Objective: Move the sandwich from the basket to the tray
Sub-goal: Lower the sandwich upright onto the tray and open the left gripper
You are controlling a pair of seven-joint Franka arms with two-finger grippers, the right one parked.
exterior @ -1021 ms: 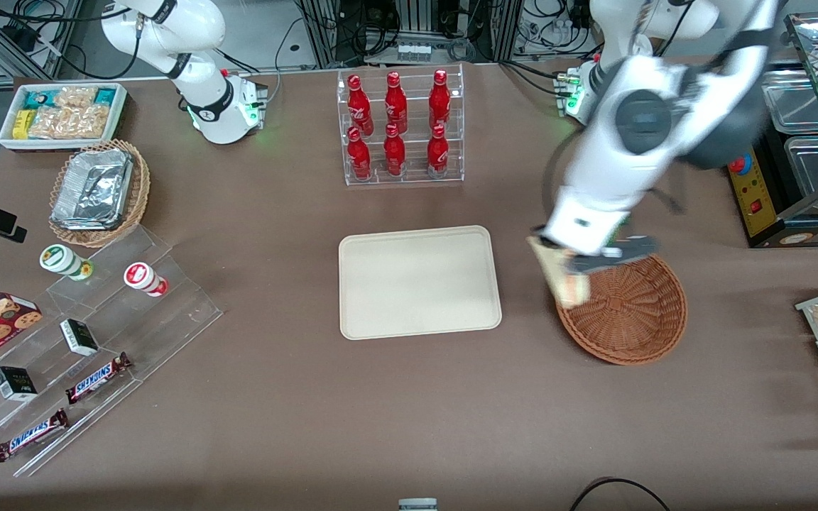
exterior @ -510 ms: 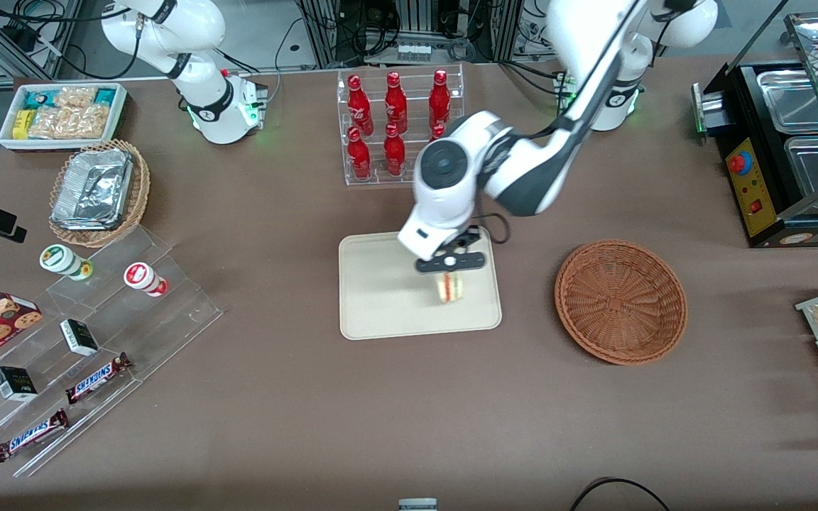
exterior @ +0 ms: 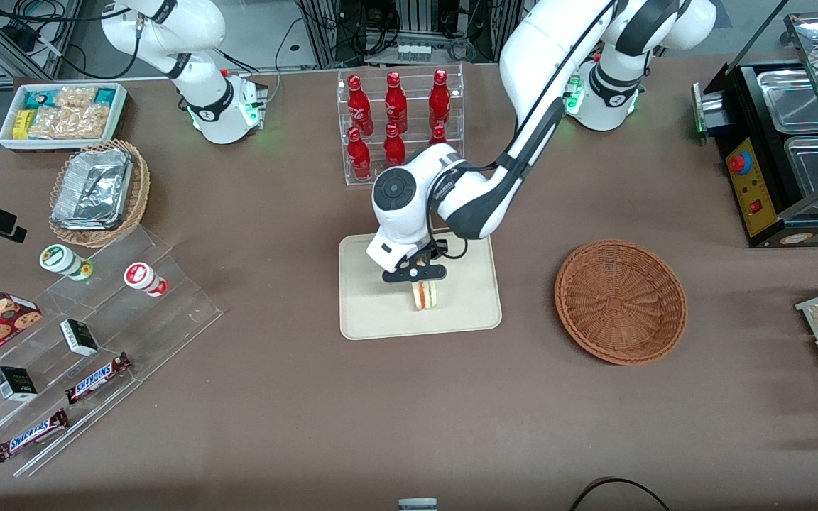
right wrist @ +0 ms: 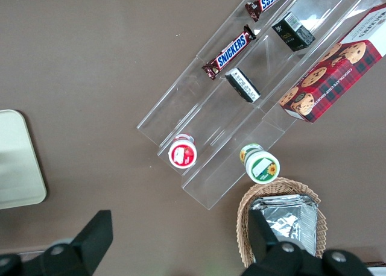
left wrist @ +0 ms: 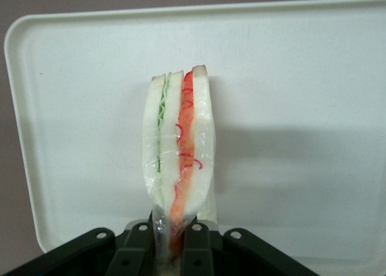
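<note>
bench [exterior: 281, 397]: brown surface carrying everything; the action sits mid-bench.
tray [exterior: 373, 312]: cream rectangular tray with a low rim, lying flat, nearer the front camera than the acrylic rack of red bottles [exterior: 398, 128]. bare apart from the sandwich over it.
basket [exterior: 620, 301]: reddish-brown wicker bowl, beside the tray toward the working arm's end of the bench, well apart from it. nothing shows inside it.
left arm: reaches from its base down over the tray.
gripper [exterior: 420, 278]: over the tray's middle, pointing down; fingers [left wrist: 194, 252] clenched on the wrapped sandwich, pinching its narrow end from both sides.
sandwich [exterior: 424, 295]: out of the basket and over the tray, held on edge, cut face with red and green layers showing. in the wrist view [left wrist: 178, 155] it hangs from the fingers in clear film. whether its low end touches the tray cannot be told.
stage, as judged: carry done, set-down and release remaining.
risk, tipping: standing on edge, the wedge is likely to topple when released; harmless if it falls inside the rim.
risk, drop: opening while it hangs above the tray could let it bounce or roll toward the near rim.
risk, sticking: the film may cling to a finger and drag the sandwich up on retreat.
risk, crushing: pressing down too far would squash the soft bread.
</note>
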